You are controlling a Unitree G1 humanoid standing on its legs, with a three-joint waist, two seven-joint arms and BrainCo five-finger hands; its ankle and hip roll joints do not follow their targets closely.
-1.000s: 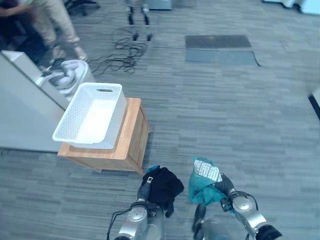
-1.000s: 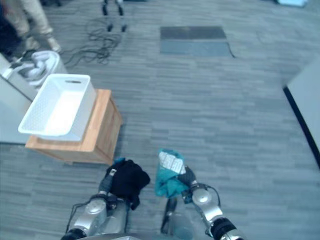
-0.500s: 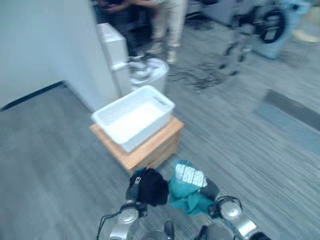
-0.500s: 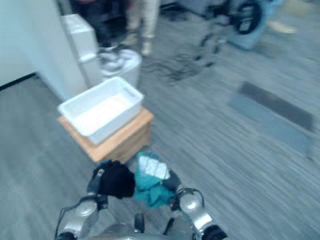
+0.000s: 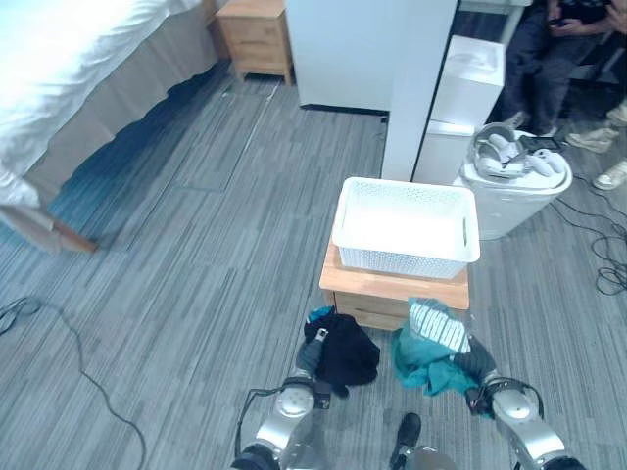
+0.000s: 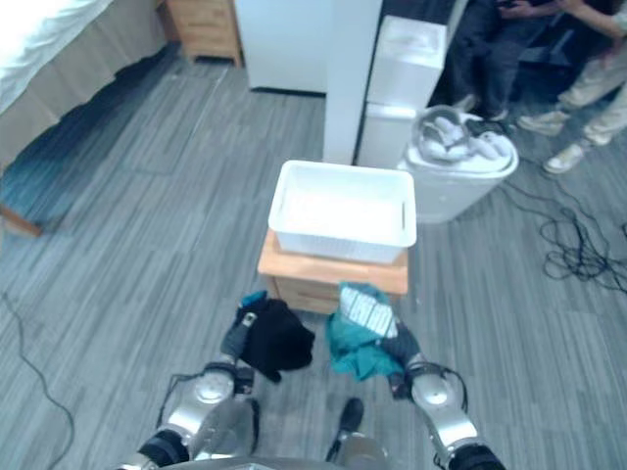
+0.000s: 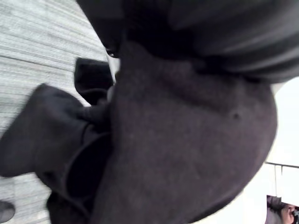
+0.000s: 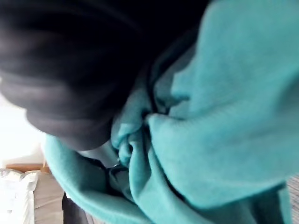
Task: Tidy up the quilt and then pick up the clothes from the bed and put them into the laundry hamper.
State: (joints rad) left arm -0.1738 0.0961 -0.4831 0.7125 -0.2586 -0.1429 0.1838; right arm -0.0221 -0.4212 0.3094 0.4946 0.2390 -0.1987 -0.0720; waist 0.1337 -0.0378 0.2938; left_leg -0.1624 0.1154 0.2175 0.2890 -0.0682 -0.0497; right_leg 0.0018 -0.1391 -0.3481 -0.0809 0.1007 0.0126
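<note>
No readable text, label, brand, number or sign on anything here. The teal bunched garment (image 5: pixel 427 354) carries a white patch crossed with fine dark lines near its top, but those lines are too small to make out as letters. The black bunched garment (image 5: pixel 344 352) has a small pale tag at its upper edge, and nothing on it can be read. The white perforated plastic hamper (image 5: pixel 407 226) is plain on its walls and rim. The white boxy cabinet (image 5: pixel 469 80) behind it has blank faces.
</note>
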